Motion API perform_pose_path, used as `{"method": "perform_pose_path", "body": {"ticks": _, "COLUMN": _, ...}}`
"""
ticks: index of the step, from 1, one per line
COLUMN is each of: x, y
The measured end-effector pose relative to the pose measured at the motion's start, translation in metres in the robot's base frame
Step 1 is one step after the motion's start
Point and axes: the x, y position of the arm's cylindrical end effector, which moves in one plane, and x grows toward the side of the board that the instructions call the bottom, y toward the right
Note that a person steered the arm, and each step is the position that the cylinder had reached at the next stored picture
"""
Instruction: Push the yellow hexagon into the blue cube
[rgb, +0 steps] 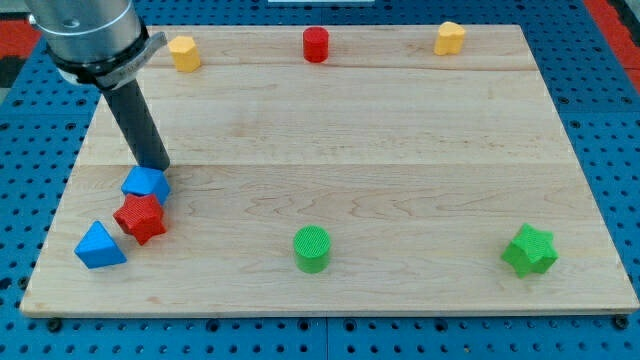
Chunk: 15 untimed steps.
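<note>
1. Yellow hexagon: sits at the top-left edge of the desk, well apart from its target and clear of other blocks.
2. Blue cube: lies near the left edge, lower down, touching the red star just below it; a blue triangle sits a little further toward the bottom-left.
3. My tip: rests at the cube's upper edge, apparently touching it, far from the hexagon. There are no fingers on this rod, so nothing is grasped or released.
4. Recommended approach: judged from this layout, the tip should leave the cube, circle to the hexagon's far (top) side, then push downward and slightly leftward along the line joining hexagon and cube.
5. Caution: staying centred behind the hexagon should keep it from slipping sideways; nudging the cube beforehand would shift the target.
6. Bystanders: red cylinder and yellow heart at top, green cylinder and green star at bottom, all off the path.
</note>
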Motion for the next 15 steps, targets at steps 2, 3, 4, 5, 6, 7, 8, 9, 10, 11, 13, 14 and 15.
{"method": "perform_pose_path", "body": {"ticks": 2, "x": -0.083, "y": 0.057}}
{"method": "perform_pose_path", "body": {"ticks": 3, "x": -0.135, "y": 0.076}}
{"method": "perform_pose_path", "body": {"ticks": 4, "x": -0.179, "y": 0.079}}
{"method": "perform_pose_path", "body": {"ticks": 5, "x": -0.218, "y": 0.046}}
{"method": "perform_pose_path", "body": {"ticks": 6, "x": -0.234, "y": 0.005}}
{"method": "perform_pose_path", "body": {"ticks": 7, "x": -0.234, "y": -0.022}}
{"method": "perform_pose_path", "body": {"ticks": 8, "x": -0.195, "y": -0.005}}
{"method": "perform_pose_path", "body": {"ticks": 9, "x": -0.142, "y": 0.015}}
{"method": "perform_pose_path", "body": {"ticks": 10, "x": -0.122, "y": 0.054}}
{"method": "perform_pose_path", "body": {"ticks": 11, "x": -0.117, "y": 0.064}}
{"method": "perform_pose_path", "body": {"ticks": 13, "x": -0.028, "y": 0.061}}
{"method": "perform_pose_path", "body": {"ticks": 14, "x": -0.01, "y": 0.04}}
{"method": "perform_pose_path", "body": {"ticks": 15, "x": -0.024, "y": 0.077}}
